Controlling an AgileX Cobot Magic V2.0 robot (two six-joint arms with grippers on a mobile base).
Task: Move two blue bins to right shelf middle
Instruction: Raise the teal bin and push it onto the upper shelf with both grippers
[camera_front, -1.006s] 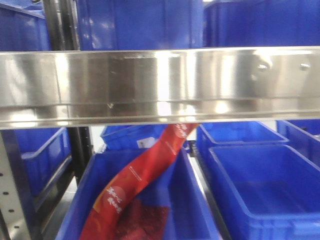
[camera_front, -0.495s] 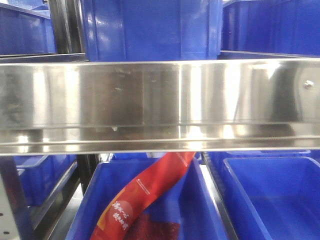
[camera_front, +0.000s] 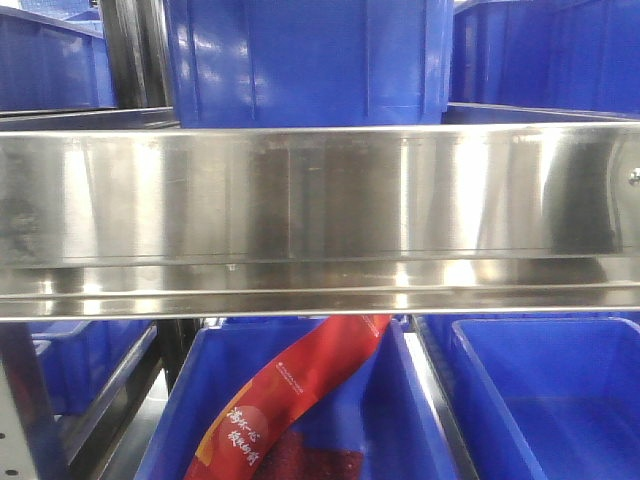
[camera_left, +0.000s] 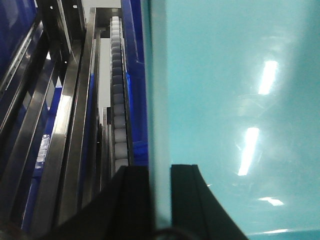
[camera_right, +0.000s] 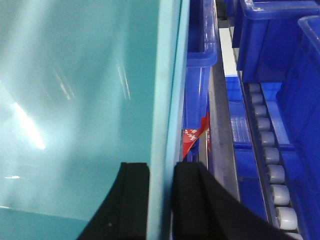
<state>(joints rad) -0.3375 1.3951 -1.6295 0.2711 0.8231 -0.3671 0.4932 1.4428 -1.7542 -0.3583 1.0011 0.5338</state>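
A blue bin (camera_front: 310, 60) fills the top centre of the front view, above the steel shelf beam (camera_front: 320, 220). In both wrist views a bin wall looks pale teal, and each gripper clamps its rim. My left gripper (camera_left: 160, 200) is shut on the thin wall edge (camera_left: 157, 100), one black finger on each side. In the same way my right gripper (camera_right: 161, 200) is shut on the wall edge (camera_right: 167, 75). I cannot tell whether the bin rests on the shelf. Neither gripper shows in the front view.
Below the beam stand open blue bins, one holding a red packet (camera_front: 290, 400) and another at the right (camera_front: 550, 400). More blue bins sit at the upper left (camera_front: 50, 60) and upper right (camera_front: 550, 50). Roller tracks (camera_left: 117, 100) (camera_right: 270, 160) and steel rails run alongside the held walls.
The shelf beam and the lower bins have slid down and rightward in the front view and look larger. The blue bin above the beam now fills more of the top.
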